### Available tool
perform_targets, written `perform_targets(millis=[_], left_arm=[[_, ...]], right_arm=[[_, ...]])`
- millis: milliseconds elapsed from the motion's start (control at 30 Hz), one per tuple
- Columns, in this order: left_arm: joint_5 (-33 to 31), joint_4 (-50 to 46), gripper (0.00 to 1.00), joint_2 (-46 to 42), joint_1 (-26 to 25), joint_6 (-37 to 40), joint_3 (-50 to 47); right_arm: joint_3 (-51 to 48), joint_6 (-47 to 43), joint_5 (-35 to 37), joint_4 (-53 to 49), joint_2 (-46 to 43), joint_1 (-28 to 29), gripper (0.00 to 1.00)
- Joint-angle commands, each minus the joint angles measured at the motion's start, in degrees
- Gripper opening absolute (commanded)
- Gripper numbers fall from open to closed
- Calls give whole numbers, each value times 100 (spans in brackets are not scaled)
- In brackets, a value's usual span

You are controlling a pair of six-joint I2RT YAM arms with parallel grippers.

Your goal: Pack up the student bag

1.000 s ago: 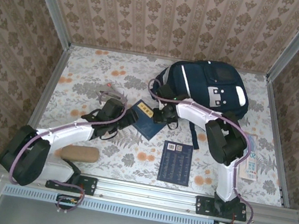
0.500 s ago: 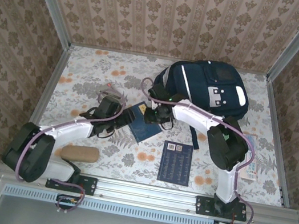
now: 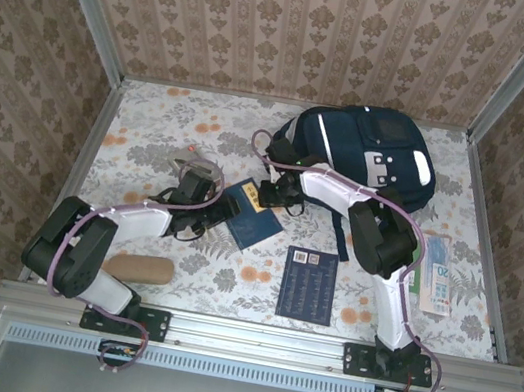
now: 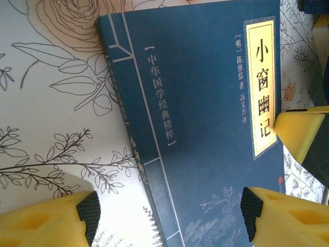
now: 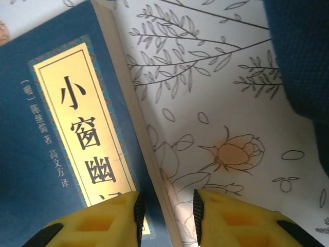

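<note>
Left hand: The left hand (image 4: 168,208) is released, its yellow pads set wide apart. One pad is over the flowered desk (image 3: 151,136) and the other over the cover of a dark blue book (image 4: 205,128).
Right hand: The right hand (image 5: 168,211) is only slightly parted. Its pads straddle the book's page edge near the gold title label, with no clear grip on it.
Book: The book lies flat at the centre of the top view, between the two hands.
Student bag: The student bag (image 3: 366,153) lies in the upper right of the top view, at the back of the desk. It sits just beyond the right hand and is apart from the book.
Handling: The bag is probably soft, limp fabric, light while unfilled. It would likely sag and fold rather than hold a shape, so its mouth would need holding open.
Where to hold: The best grip is likely a strap, the top loop or the rim of the opening, since fabric bunches between pads there.
Hard to see: No zip or opening can be made out from above. The right arm crosses the bag's lower left corner. In the right wrist view the bag is only a dark blur at the upper right.
</note>
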Motion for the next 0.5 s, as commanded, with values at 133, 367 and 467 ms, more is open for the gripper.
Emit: perform_targets(millis=[133,367,467], left_arm=[[304,611,75,469,-23,-139,-49],[365,739,73,456,-14,-195,-95],[595,1342,72,410,21,-354,-252]], right_arm=[[-190,215,-543,103,-54,276,32],[-378,590,-813,408,-172,377,32],[-386,606,-823,393,-130,396,32]])
